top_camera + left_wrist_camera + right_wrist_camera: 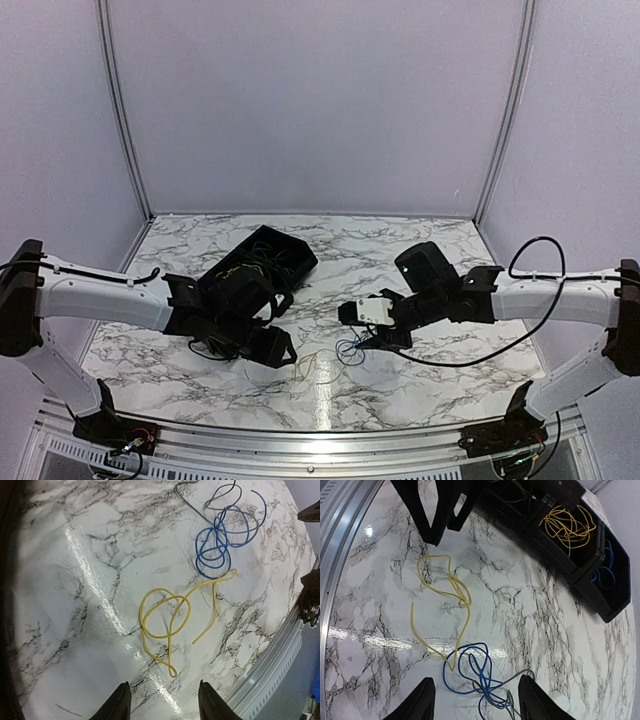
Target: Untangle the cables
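— Watching the cables point(330, 358) lying on the marble table point(400, 250), just in front of the black bin point(285, 245), between the left gripper point(162, 700) and the right gripper point(475, 700). Hanging spread wide, gripping nothing, either side.

— Seeing a yellow cable point(167, 615) looping loosely, nearer the bin, touching at one end a blue cable point(220, 545) coiling around a grey strand point(220, 495).

— Looking feather-light and floppy, probably sliding on that glossy top.

— Judging the yellow's free end best for pinching, well away from the crossing.
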Controlling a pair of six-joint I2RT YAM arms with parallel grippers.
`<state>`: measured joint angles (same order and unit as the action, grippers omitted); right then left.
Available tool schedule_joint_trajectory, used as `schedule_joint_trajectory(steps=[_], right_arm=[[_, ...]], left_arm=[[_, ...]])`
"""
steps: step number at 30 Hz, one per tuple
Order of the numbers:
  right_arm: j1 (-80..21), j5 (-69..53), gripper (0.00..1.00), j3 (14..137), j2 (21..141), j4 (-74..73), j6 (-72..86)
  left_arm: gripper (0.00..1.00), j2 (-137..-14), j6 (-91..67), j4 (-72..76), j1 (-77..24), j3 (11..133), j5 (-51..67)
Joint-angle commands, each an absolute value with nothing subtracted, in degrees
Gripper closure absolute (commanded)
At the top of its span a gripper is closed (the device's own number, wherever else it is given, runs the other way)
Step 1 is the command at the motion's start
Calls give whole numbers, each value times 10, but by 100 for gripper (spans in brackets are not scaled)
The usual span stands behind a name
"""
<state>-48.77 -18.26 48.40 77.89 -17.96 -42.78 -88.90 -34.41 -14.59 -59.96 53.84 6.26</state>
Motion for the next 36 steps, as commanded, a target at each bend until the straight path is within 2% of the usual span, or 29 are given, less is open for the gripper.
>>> schedule_joint_trajectory(steps=[1, 9, 17, 19, 20, 21, 22, 23, 24, 30, 36], right_arm=[[-516, -159, 42, 481, 800, -127, -494], [-521, -172, 41, 495, 868, -84, -507], [-530, -204, 47, 529, 950, -67, -501], [-534, -197, 52, 536, 971, -50, -486], [-535, -195, 60, 542, 981, -44, -477], [-536, -193, 71, 548, 990, -40, -471], [-538, -191, 77, 553, 996, -38, -468], [-540, -189, 91, 557, 999, -37, -465], [-542, -186, 99, 561, 999, -39, -464], [-542, -167, 100, 537, 936, -78, -471], [-532, -167, 100, 493, 854, -135, -484]], left_arm=[[51, -935, -392, -127, -597, 552, 140], [53, -985, -399, -130, -589, 569, 149], [62, -1011, -374, -127, -578, 587, 117], [65, -1015, -370, -125, -578, 588, 116], [68, -1015, -369, -124, -578, 588, 116], [71, -1015, -369, -124, -578, 587, 114], [74, -1013, -368, -124, -578, 585, 109], [77, -1010, -366, -123, -577, 584, 101], [81, -1004, -364, -123, -577, 582, 89], [95, -913, -368, -122, -563, 583, -42], [99, -852, -321, -87, -556, 605, -141]])
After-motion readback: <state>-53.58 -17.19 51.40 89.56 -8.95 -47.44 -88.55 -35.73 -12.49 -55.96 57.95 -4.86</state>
